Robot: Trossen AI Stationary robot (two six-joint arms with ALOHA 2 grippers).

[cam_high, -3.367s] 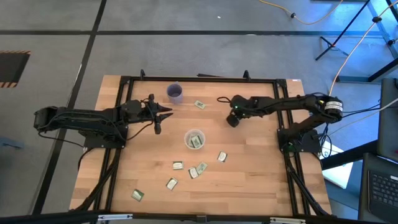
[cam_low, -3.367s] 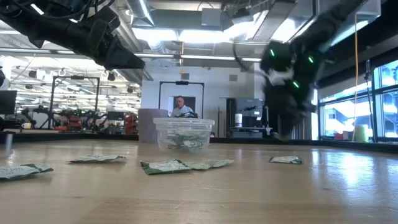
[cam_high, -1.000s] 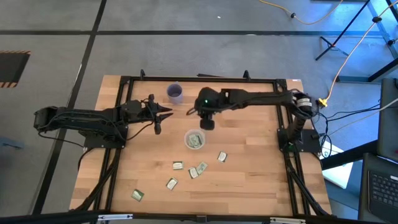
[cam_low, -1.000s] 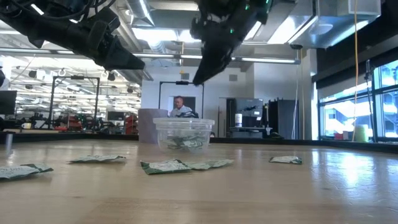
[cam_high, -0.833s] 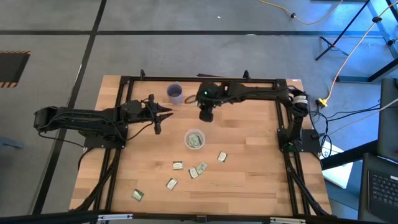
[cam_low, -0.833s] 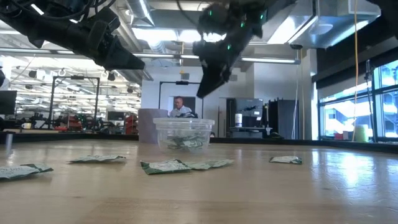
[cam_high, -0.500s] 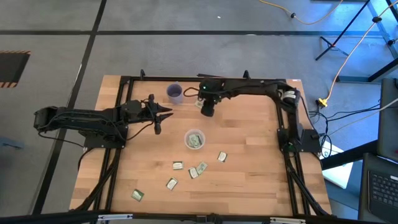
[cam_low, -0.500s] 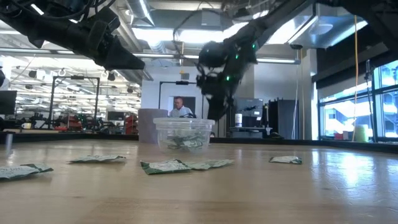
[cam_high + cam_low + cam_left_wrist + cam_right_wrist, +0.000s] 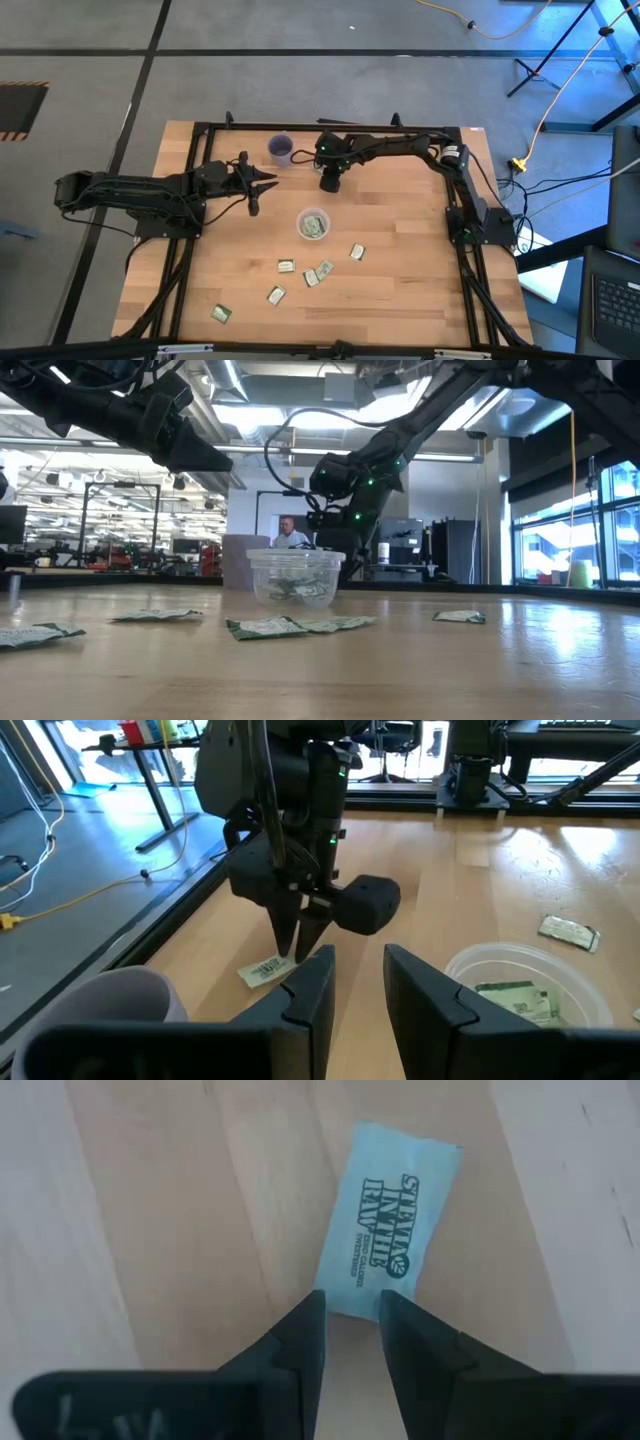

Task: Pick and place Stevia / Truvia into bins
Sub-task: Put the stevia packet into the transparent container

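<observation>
One green-and-white Stevia sachet [image 9: 390, 1230] lies flat on the wood near the table's far edge, close to the purple cup [image 9: 282, 150]. My right gripper [image 9: 350, 1305] points down over the sachet's short near edge, its fingers a little apart, one to each side of that edge's middle. The left wrist view shows it too, tips [image 9: 297, 948] down at the sachet [image 9: 265, 970]. The clear cup [image 9: 313, 225] stands mid-table with sachets inside. Several more sachets [image 9: 318, 272] lie flat nearer the front. My left gripper [image 9: 258, 190] waits open at the left, above the table. My right gripper comes at the sachet from above, its fingertips [image 9: 308, 1315] at the short edge [image 9: 345, 1302] nearest the wrist camera. The sachet lies flat on the table. Whether the tips touch it I cannot tell.
The purple cup [image 9: 100, 1010] stands just left of the sachet. The black frame rail [image 9: 320, 127] runs along the far edge behind it. The clear cup [image 9: 295, 575] sits between my right gripper and the front sachets [image 9: 290, 626]. A person shows in the room beyond.
My right gripper has gone from low over the table, right of the clear cup, to the left and a little down, ending with its fingertips at the sachet near the purple cup. The sachets and cups have stayed where they were.
</observation>
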